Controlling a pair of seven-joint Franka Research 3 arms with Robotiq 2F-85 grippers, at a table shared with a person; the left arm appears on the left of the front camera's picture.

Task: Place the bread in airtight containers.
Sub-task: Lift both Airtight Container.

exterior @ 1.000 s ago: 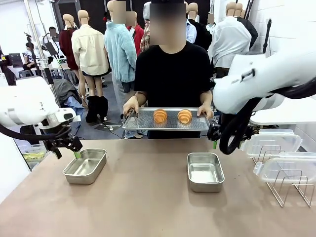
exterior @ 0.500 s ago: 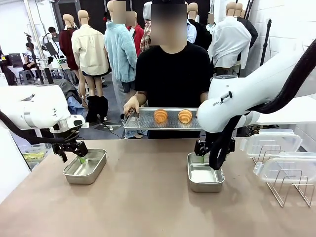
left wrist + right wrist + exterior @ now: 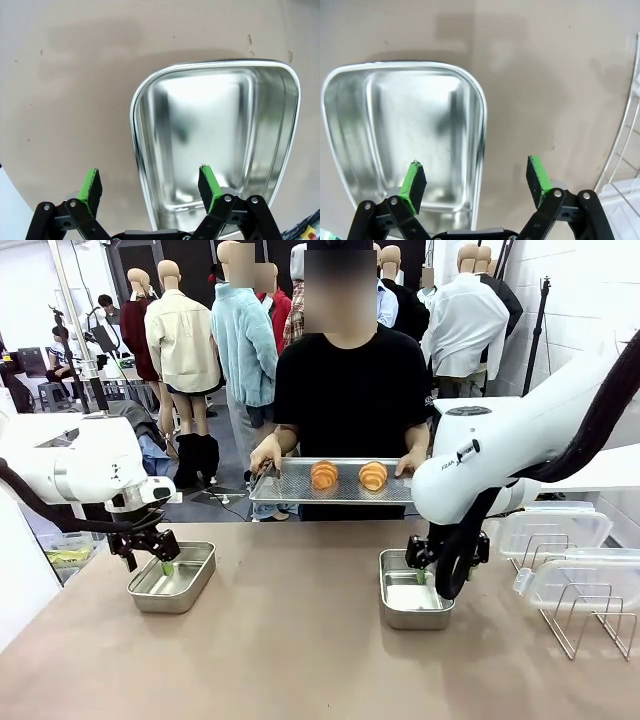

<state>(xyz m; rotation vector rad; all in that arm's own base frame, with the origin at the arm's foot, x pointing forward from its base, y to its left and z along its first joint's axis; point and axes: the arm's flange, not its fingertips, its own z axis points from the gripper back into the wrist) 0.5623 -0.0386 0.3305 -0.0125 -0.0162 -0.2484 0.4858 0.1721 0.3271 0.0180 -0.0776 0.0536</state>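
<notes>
A person at the far side holds a perforated tray (image 3: 290, 486) carrying the bread, two golden croissant-shaped rolls (image 3: 324, 475) (image 3: 373, 476). Two steel airtight containers rest on the table with no lids and nothing inside: the left one (image 3: 180, 583) (image 3: 215, 145) and the right one (image 3: 408, 602) (image 3: 405, 135). My left gripper (image 3: 148, 560) (image 3: 150, 186) is open low over the left container's far-left corner, its fingers straddling the rim. My right gripper (image 3: 432, 575) (image 3: 476, 183) is open too, straddling the right container's far-right rim.
Clear plastic lids (image 3: 552, 531) (image 3: 585, 582) lie at the right edge of the table beside a wire rack (image 3: 590, 628) (image 3: 626, 135). Bare tan tabletop (image 3: 300, 640) stretches between and in front of the containers.
Both arms have come down onto the containers. The right gripper dropped from beside the person's tray to the right container's rim; the left gripper moved right over the left container's corner.
</notes>
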